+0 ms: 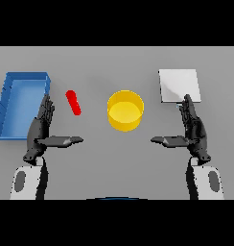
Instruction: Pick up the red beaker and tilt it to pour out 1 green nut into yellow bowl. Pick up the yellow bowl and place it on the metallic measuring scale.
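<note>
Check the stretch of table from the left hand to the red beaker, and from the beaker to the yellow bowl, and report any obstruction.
Nothing visible blocks either. The left hand, fingers straight, sits just below-left of the red beaker with bare table between them. The yellow bowl stands to the beaker's right, again across bare table.

No readable text, labels, brands, numbers or signs on any object or surface.

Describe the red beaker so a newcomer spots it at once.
Start at the blue tray on the table's left. Just right of it, before the yellow bowl, lies the red beaker: a small slanted cylinder, the only red thing there.
</note>
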{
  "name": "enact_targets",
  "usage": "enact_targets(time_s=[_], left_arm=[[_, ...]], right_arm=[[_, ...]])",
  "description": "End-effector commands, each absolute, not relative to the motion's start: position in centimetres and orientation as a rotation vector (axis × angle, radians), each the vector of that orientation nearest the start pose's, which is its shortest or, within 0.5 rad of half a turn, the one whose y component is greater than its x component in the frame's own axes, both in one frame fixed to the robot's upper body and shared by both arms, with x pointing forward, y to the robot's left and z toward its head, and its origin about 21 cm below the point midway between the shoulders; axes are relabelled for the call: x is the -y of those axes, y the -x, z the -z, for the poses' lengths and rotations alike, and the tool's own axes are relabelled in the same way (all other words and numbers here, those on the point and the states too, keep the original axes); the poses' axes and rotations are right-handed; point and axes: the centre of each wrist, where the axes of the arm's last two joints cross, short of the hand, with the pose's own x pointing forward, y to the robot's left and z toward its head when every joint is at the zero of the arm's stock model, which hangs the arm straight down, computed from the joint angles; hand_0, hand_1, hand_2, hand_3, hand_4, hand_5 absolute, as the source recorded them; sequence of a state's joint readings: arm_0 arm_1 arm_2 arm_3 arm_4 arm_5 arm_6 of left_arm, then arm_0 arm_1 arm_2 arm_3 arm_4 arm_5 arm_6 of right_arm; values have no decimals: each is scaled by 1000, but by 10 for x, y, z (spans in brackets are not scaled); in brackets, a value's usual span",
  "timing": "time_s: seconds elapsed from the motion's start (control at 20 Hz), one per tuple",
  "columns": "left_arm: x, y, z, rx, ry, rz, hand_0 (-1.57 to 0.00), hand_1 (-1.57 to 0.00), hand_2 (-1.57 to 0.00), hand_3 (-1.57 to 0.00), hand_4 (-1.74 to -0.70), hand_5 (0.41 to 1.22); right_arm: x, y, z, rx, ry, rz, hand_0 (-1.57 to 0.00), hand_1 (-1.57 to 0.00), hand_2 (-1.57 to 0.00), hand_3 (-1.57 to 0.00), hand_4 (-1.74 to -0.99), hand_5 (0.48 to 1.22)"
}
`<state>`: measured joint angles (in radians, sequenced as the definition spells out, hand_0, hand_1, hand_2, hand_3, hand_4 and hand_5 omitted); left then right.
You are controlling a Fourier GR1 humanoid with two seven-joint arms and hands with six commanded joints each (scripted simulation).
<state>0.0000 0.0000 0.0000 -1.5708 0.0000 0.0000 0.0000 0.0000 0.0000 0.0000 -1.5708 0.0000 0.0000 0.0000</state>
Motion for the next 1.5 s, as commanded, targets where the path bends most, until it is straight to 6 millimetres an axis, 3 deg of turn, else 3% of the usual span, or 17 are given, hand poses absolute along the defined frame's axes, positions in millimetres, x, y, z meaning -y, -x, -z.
enact_targets(time_s=[0.0, 0.25, 0.35, 0.55, 0.65, 0.85, 1.0, 1.3, 1.45], left_arm=[[-229, -247, 3, 1572, 0, -1, 1, 1, 1, 1, -1141, 660], [-229, -238, 4, 1579, 3, -1, 1, 1, 1, 1, -1141, 660], [-231, -214, -5, 1652, -47, 150, 1, 1, 1, 1, -1143, 660], [-226, -203, -21, 1616, -81, 224, 1, 1, 1, 1, -1136, 657], [-226, -207, -24, 1584, -81, 232, 1, 1, 1, 1, -1139, 652], [-225, -221, -12, 1538, -78, 255, 1, 1, 1, 1, -1137, 647], [-227, -247, -4, 1499, -77, 249, 1, 1, 1, 1, -1169, 648], [-227, -288, 8, 1498, -76, 296, 1, 1, 1, 1, -1180, 636], [-215, -304, 8, 1520, -59, 311, 1, 1, 1, 1, -1197, 646]], right_arm=[[228, -249, 2, 1570, 0, 1, 1, 1, 1, 1, -1071, 578], [225, -257, 3, 1556, -2, 1, 1, 1, 1, 1, -1071, 578], [225, -242, -4, 1698, 171, -205, 1, 1, 1, 1, -1072, 577], [221, -231, -11, 1716, 247, -306, 1, 1, 1, 1, -1084, 585], [220, -233, -14, 1708, 211, -294, 1, 1, 1, 1, -1118, 600], [221, -235, -15, 1710, 163, -287, 1, 1, 1, 1, -1180, 627], [223, -235, -12, 1705, 133, -280, 1, 1, 1, 1, -1209, 627], [223, -234, -11, 1709, 118, -273, 1, 1, 1, 1, -1229, 626], [224, -234, -11, 1708, 137, -276, 1, 1, 1, 1, -1218, 626]])
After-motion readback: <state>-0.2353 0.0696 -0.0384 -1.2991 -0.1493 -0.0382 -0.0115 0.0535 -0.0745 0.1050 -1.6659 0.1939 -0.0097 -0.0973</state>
